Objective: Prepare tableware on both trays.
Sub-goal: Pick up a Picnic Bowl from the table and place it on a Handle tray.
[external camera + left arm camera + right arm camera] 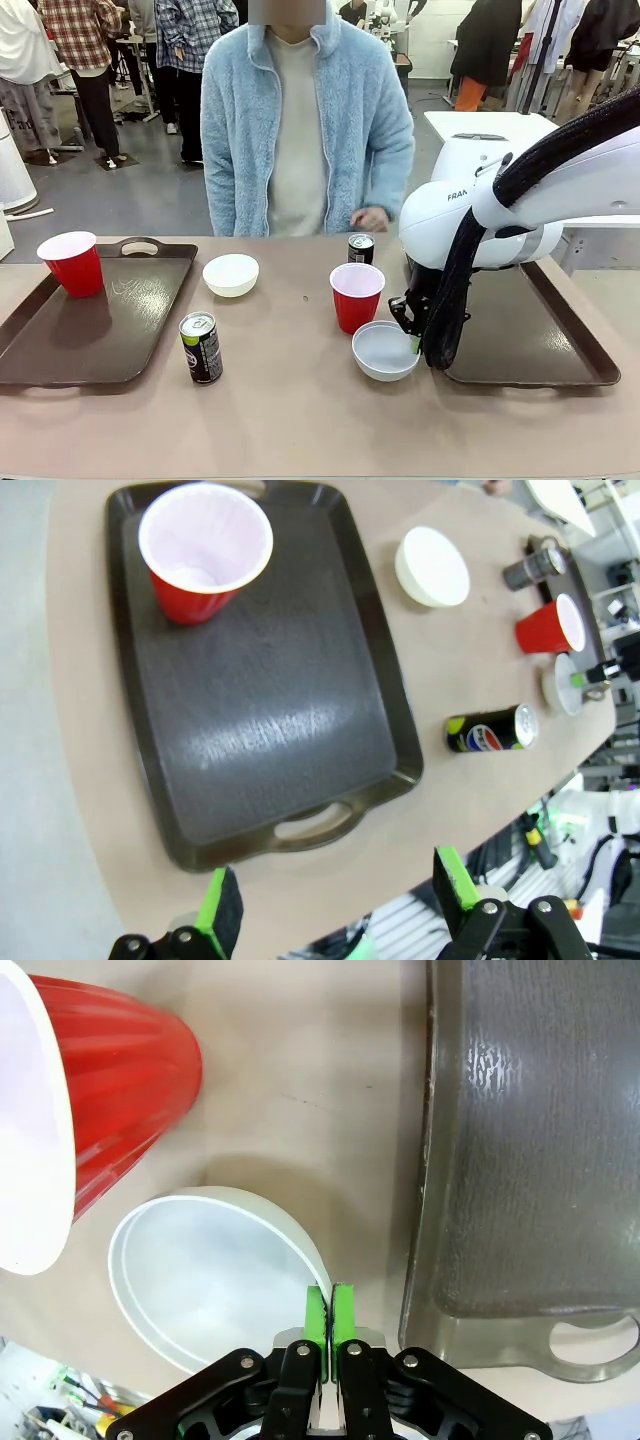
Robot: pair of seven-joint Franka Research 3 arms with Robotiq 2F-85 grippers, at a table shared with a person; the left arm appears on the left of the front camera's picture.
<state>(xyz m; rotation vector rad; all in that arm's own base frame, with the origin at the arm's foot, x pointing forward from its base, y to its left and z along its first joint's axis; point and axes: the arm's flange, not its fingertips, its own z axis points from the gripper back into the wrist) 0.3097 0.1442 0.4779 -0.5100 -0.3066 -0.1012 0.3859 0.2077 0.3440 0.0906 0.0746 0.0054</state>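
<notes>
My right gripper (329, 1312) is shut on the right rim of a white bowl (205, 1278), which rests on the table beside the right tray (530, 1160). From the front, this bowl (385, 351) sits just left of that tray (520, 335), with the right gripper (413, 343) at its right edge. A red cup (356, 296) stands behind it, and a black can (361, 248) farther back. The left tray (270, 730) carries the other red cup (205, 550). My left gripper (337, 890) hovers open, high up and nearer to me than that tray's near handle. A second bowl (231, 274) and can (201, 347) stand on the table.
A person in a light blue fleece stands at the far side, one hand (370, 218) at the table edge behind the far can. The right arm's black cable bundle (450, 300) hangs over the right tray's left edge. Bare table (290, 410) lies in front.
</notes>
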